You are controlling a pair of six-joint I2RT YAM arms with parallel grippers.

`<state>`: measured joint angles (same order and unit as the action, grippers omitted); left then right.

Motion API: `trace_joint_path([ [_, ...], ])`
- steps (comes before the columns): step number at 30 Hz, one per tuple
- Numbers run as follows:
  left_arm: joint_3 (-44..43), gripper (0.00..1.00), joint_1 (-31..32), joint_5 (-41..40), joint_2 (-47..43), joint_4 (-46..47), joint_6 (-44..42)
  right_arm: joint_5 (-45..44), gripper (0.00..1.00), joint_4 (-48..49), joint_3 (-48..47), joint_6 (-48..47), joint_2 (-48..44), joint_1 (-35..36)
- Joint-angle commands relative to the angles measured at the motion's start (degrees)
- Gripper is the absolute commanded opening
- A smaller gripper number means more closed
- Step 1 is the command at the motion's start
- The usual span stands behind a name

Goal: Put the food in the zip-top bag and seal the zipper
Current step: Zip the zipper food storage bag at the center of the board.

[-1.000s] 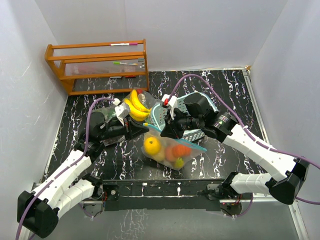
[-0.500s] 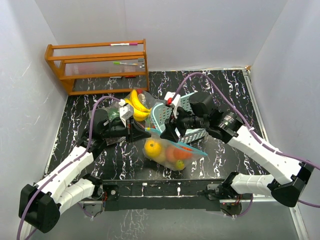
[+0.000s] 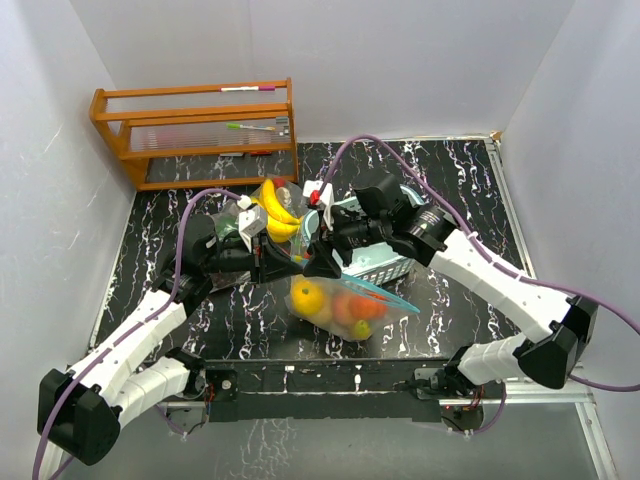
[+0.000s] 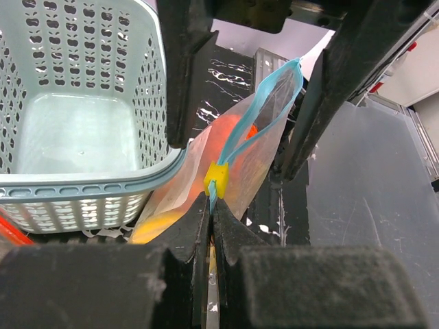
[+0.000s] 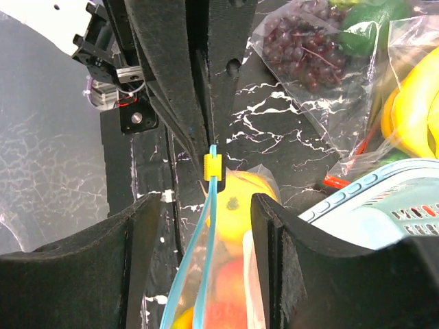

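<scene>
Fruit (image 3: 340,305) fills the clear zip-top bag (image 4: 264,147), which hangs just past the tips of the left gripper (image 4: 211,205); an orange-yellow piece, a red-orange piece and a small green one show through the plastic. The left fingers (image 4: 185,236) are pressed together on the end of the bag's blue zipper track (image 4: 264,103). The yellow slider (image 4: 217,179) sits right at their tips. Beyond the slider the track parts into two strands, so the mouth gapes there. The right gripper (image 5: 206,205) faces the left one, tip towards tip. Its fingers (image 5: 89,267) stand apart, one on each side of the zipper track, which runs through the gap and touches neither pad as far as the right wrist view shows. The slider lies just ahead of the right fingertips, between them and the left fingertips. A pale teal perforated basket (image 4: 82,137) stands just beside the left fingers, its rim against the bag, and close outside one of the right fingers. Behind the left fingers lie purple grapes (image 5: 302,48) in clear plastic and a green fruit (image 5: 363,34), with yellow bananas (image 5: 411,103) next to them. A wooden rack (image 3: 195,130) stands well apart from both grippers at the back of the black marbled table (image 3: 470,165).
</scene>
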<state>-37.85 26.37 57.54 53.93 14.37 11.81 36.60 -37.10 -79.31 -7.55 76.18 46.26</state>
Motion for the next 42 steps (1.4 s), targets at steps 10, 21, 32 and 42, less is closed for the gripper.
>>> trace_joint_path([
  [10,-2.28,0.00,0.08,2.50,-0.66,0.81,-0.34,6.58,0.54,4.71,-4.23,-2.23,1.76,-0.22],
  [21,-2.41,0.00,0.09,2.41,-0.67,0.77,-0.21,4.74,0.52,6.67,-4.19,0.06,3.78,-0.21],
  [32,-2.43,0.00,0.04,2.23,-0.83,0.44,-0.20,5.63,0.37,5.74,-5.06,1.25,6.02,-0.21],
  [42,-2.54,0.00,0.08,1.64,-1.26,0.14,-0.21,4.51,0.09,4.08,-6.21,2.43,6.80,-0.29],
])
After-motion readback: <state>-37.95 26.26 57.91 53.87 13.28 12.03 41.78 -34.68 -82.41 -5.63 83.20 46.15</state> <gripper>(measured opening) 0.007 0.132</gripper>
